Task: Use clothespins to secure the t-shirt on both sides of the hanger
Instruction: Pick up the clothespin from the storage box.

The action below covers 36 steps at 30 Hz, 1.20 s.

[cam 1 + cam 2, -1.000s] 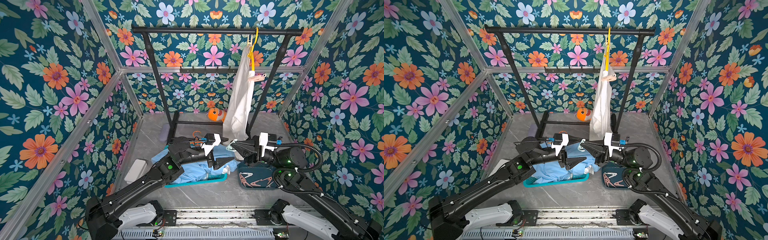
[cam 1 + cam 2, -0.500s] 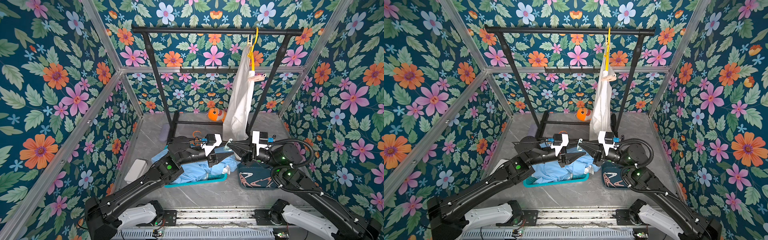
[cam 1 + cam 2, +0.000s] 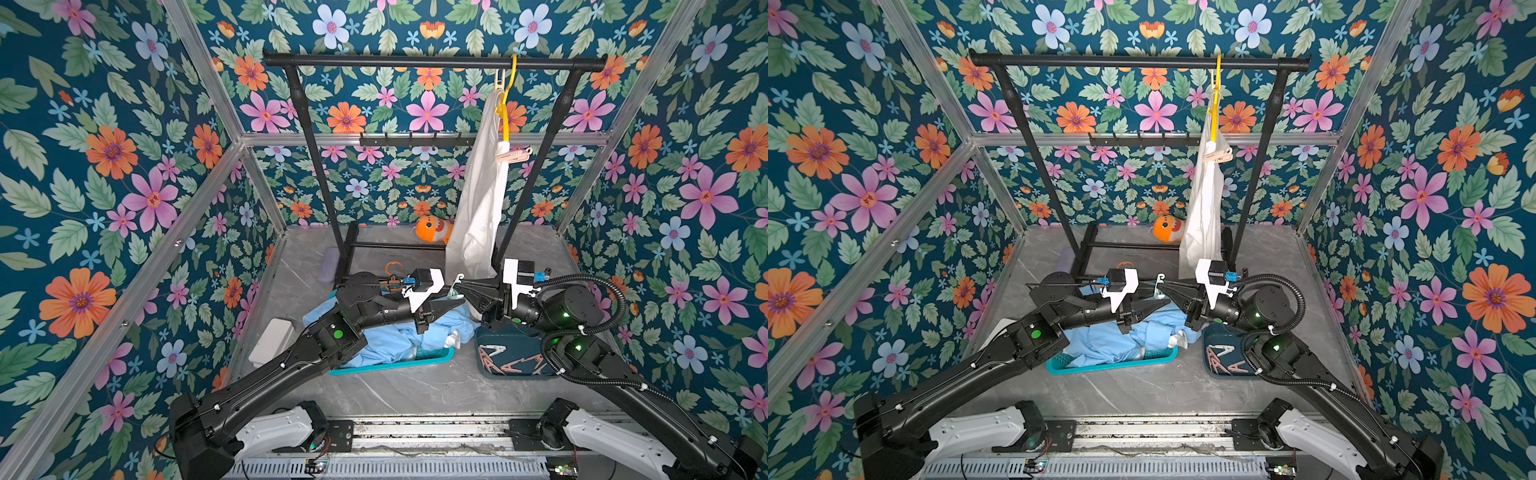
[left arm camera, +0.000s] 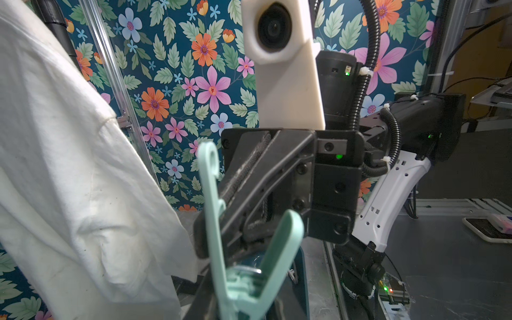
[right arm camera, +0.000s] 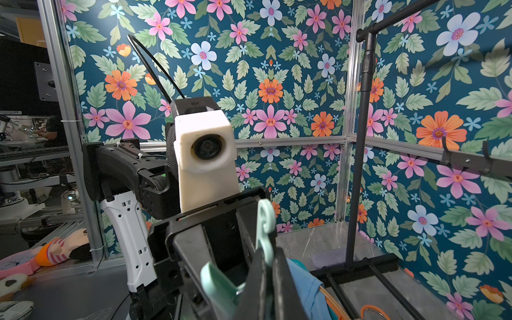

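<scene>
Your right claw [image 3: 462, 286] is clenched on a pale green clothespin [image 3: 456, 286], held in the air above the middle of the table [image 3: 415, 390]. Your left claw [image 3: 456, 302] meets the same pin with its jaws standing narrow; I cannot tell whether it grips. The white t-shirt [image 3: 478, 199] hangs on the yellow hanger [image 3: 505, 120] near the back right corner, with one pink clothespin [image 3: 514, 154] on it.

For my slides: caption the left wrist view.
Right tool clamps a pale green clothespin beside the hanging white t-shirt.
</scene>
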### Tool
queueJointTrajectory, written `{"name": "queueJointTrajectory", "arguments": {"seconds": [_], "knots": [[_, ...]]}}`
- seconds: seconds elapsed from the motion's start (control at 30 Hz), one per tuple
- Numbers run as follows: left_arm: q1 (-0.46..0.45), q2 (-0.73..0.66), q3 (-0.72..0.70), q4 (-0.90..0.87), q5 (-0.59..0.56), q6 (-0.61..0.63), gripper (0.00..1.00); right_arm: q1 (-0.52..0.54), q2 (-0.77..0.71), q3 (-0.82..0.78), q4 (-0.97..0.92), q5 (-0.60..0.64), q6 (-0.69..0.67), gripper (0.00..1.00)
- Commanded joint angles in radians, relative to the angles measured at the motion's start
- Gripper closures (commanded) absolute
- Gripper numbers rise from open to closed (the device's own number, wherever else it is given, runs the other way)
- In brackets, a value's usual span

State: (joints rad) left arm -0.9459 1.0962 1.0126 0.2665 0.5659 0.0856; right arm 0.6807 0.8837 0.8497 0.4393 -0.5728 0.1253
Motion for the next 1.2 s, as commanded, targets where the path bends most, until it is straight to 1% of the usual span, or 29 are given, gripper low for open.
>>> {"name": "queueJointTrajectory", "arguments": {"seconds": [0.0, 0.07, 0.13, 0.2, 0.23, 0.27, 0.43, 0.5, 0.6, 0.67, 0.7, 0.77, 0.8, 0.87, 0.93, 1.0, 1.07, 1.17], "knots": [[-0.002, -0.006, 0.003, 0.006, 0.015, 0.011, 0.90, -0.001, 0.003, 0.002, -0.020, 0.030, -0.003, 0.97], [-0.002, -0.010, 0.001, 0.006, 0.015, 0.015, 0.93, 0.000, 0.003, 0.003, -0.020, 0.031, -0.001, 0.93], [-0.002, -0.011, 0.001, 0.007, 0.015, 0.016, 0.96, -0.001, 0.002, 0.003, -0.022, 0.025, -0.001, 0.86], [-0.002, -0.012, 0.001, 0.008, 0.016, 0.018, 0.97, -0.001, 0.000, 0.004, -0.029, 0.024, -0.006, 0.82], [-0.002, -0.012, 0.001, 0.006, 0.016, 0.017, 0.98, 0.000, -0.003, 0.002, -0.036, 0.024, -0.014, 0.79], [-0.003, -0.015, 0.001, 0.006, 0.018, 0.017, 0.98, 0.000, -0.008, 0.001, -0.039, 0.025, -0.021, 0.77], [-0.001, -0.022, 0.000, 0.001, 0.020, 0.012, 1.00, 0.000, -0.028, -0.003, -0.050, 0.031, -0.038, 0.76], [-0.001, -0.024, -0.002, -0.001, 0.022, 0.011, 1.00, -0.001, -0.035, -0.004, -0.053, 0.031, -0.042, 0.70], [-0.002, -0.029, -0.004, -0.004, 0.023, 0.013, 1.00, 0.000, -0.055, -0.001, -0.070, 0.027, -0.069, 0.60], [-0.004, -0.025, 0.006, -0.023, 0.008, 0.024, 1.00, 0.000, -0.080, 0.000, -0.102, 0.027, -0.132, 0.53], [-0.004, -0.018, 0.019, -0.049, 0.005, 0.031, 1.00, -0.001, -0.094, 0.002, -0.123, 0.016, -0.161, 0.48], [-0.006, -0.008, 0.044, -0.100, 0.024, 0.055, 1.00, -0.001, -0.140, -0.002, -0.166, -0.011, -0.234, 0.36], [-0.006, -0.008, 0.046, -0.106, 0.028, 0.061, 1.00, 0.000, -0.156, 0.005, -0.197, -0.010, -0.256, 0.31], [-0.008, -0.014, 0.041, -0.102, 0.038, 0.076, 1.00, 0.000, -0.183, 0.040, -0.325, -0.028, -0.305, 0.25], [-0.007, -0.022, 0.034, -0.094, 0.038, 0.088, 1.00, 0.000, -0.197, 0.085, -0.445, -0.088, -0.353, 0.23], [-0.008, -0.024, 0.036, -0.089, 0.042, 0.091, 1.00, -0.001, -0.207, 0.114, -0.507, -0.133, -0.357, 0.21], [-0.010, -0.023, 0.039, -0.090, 0.054, 0.095, 1.00, -0.001, -0.212, 0.119, -0.504, -0.140, -0.323, 0.19], [-0.010, -0.021, 0.045, -0.101, 0.067, 0.109, 1.00, 0.000, -0.183, 0.136, -0.480, -0.140, -0.281, 0.18]]}}
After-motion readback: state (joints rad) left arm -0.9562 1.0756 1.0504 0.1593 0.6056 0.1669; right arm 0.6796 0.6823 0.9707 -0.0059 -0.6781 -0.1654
